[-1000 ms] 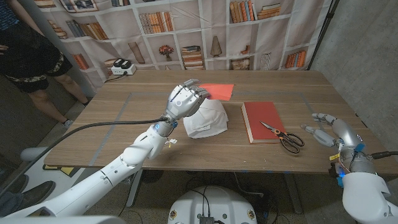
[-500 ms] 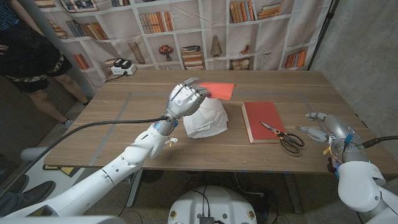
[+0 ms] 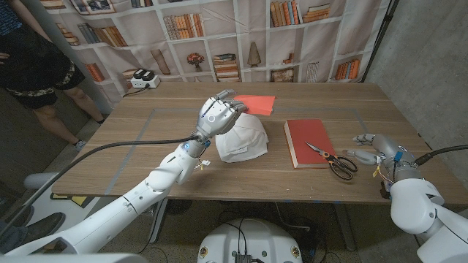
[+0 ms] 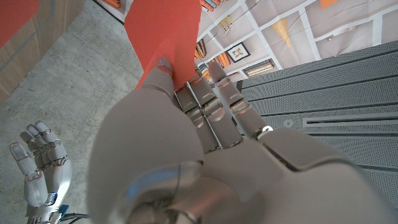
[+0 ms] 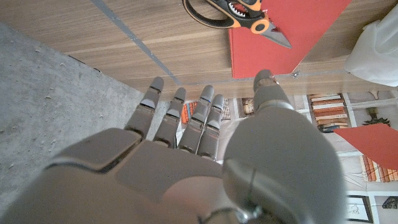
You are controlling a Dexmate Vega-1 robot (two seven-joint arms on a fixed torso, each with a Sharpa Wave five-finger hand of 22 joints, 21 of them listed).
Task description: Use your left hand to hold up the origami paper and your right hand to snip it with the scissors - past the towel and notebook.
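1. Two hands are to be told apart by their fingers. On the left hand (image 3: 219, 115) the fingers (image 4: 217, 81) are pressed against the near edge of the origami paper (image 3: 256, 106), which is pinched between them and the thumb and held up clear of the table (image 3: 146, 161), as the left wrist view shows.
2. On the right hand (image 3: 376, 148) the fingers (image 5: 180, 118) are spread and nothing is held; the hand hangs just beside the scissors (image 3: 333, 159), apart from them.
3. The paper is judged light, thin and limp. It will likely sag or flutter away from the pinch, so the free edge opposite the fingers should be offered to the blades.
4. The scissors are judged stiff and fairly heavy. They lie partly on the red notebook (image 3: 307, 139), their dark loops (image 3: 342, 166) over its near right corner, toward the right hand. The loops are the place to take hold; the metal blades (image 3: 316, 149) would be slippery.
5. A white towel (image 3: 243, 140) lies crumpled between the notebook and the left arm, below the raised paper.
6. A person (image 3: 33, 66) stands beyond the table's far left corner.
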